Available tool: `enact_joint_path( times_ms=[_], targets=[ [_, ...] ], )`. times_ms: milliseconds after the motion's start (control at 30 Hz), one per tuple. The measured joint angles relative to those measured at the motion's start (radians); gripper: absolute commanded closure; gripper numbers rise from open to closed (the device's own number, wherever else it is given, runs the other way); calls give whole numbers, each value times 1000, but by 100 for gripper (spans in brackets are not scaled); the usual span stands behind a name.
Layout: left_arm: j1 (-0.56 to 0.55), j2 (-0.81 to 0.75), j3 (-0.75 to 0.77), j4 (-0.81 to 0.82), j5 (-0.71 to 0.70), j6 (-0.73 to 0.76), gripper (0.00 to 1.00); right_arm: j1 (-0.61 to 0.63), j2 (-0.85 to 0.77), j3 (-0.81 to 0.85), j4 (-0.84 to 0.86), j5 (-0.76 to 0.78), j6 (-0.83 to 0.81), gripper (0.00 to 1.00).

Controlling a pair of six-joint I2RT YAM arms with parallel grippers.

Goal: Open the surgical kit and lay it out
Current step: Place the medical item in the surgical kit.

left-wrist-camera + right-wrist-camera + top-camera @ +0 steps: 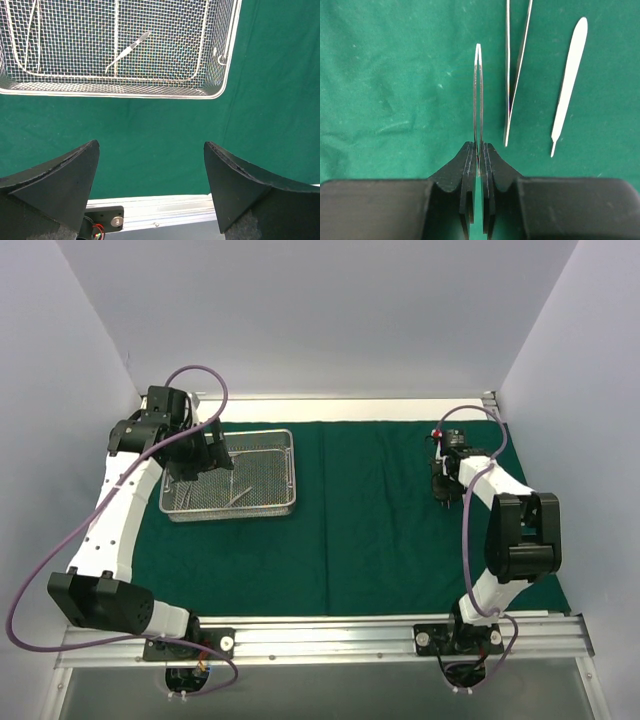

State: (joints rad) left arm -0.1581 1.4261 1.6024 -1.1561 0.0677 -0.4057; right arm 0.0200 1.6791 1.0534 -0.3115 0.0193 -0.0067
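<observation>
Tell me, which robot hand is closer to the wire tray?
Left. The left gripper is at the tray's left end; the right gripper is far off across the cloth, holding forceps.

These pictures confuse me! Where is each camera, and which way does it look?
Top external: high behind the robot, facing down: green cloth, mesh tray, left arm, right arm.
Left wrist: above tray edge, facing down; open left fingers show.
Right wrist: low over cloth, facing down; right fingers pinch a steel instrument.
Top and left views share the tray.
</observation>
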Motion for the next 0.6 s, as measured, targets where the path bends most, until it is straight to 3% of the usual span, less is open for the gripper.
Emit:
enact_joint_path(
  times_ms=[600],
  targets=[
    [53, 30, 1, 18, 73, 7, 5, 0, 75, 10, 58, 2, -39, 100]
  ],
)
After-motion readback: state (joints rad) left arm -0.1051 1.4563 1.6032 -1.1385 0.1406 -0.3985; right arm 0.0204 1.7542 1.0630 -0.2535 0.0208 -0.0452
